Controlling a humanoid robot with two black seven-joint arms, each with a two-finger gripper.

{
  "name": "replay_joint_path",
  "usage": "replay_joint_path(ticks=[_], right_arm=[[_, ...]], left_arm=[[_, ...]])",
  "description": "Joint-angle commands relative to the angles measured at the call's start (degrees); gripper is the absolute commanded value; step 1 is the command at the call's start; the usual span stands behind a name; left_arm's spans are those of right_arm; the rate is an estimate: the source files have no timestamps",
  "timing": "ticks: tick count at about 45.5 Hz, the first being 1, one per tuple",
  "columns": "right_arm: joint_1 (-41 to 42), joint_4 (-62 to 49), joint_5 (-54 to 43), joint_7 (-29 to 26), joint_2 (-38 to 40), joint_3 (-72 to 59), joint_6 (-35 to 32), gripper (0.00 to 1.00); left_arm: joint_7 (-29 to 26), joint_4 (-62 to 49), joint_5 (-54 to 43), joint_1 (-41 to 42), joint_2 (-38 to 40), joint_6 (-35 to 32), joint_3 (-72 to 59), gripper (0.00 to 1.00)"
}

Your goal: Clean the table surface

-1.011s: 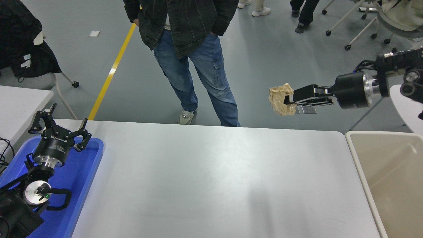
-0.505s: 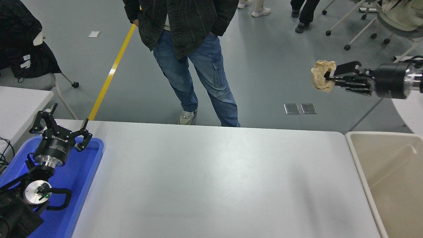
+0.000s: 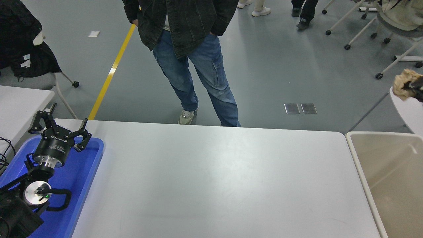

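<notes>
My right gripper (image 3: 417, 89): barely in view at the picture's right edge, clamped on a crumpled tan paper wad (image 3: 404, 83), above the beige bin (image 3: 358, 155) | my left gripper (image 3: 61, 127): fingers spread, holding nothing, over the blue plastic tray (image 3: 86, 185) at the left edge | glossy white table surface (image 3: 214, 178): spans the middle, between tray and bin

One table surface (image 3: 211, 178) is showing. One blue tray (image 3: 77, 185) is lying at its left end, and one beige bin (image 3: 390, 178) is standing at its right end. One crumpled paper wad (image 3: 403, 87) is showing above the bin. Three people are standing beyond the table's far edge.
</notes>
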State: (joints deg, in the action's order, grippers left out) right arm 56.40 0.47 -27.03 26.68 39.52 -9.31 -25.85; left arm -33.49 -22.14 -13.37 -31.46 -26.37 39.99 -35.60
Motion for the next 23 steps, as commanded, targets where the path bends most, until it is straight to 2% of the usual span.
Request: replay_joint_path(ticks=[1,3,12,23], right_arm=[[-6.22,-4.43,6.72,-11.99,-0.76,0.17,6.07,0.00],[-7.18,-4.43,9.00,-15.76,-0.84,0.17,7.91,0.00],[-7.89,-4.43,13.58,-21.75,-1.55,0.17,14.33,0.00],[-11.14,-4.43,19.73,-24.22,-4.45,0.43,21.63,0.00]], left_arm=[[0.00,-0.01,0.01,0.00,0.00,0.00,0.00,1.00],[0.00,-0.01,0.01,0.00,0.00,0.00,0.00,1.00],[0.00,-0.01,0.01,0.00,0.00,0.00,0.00,1.00],[0.00,-0.01,0.01,0.00,0.00,0.00,0.00,1.00]])
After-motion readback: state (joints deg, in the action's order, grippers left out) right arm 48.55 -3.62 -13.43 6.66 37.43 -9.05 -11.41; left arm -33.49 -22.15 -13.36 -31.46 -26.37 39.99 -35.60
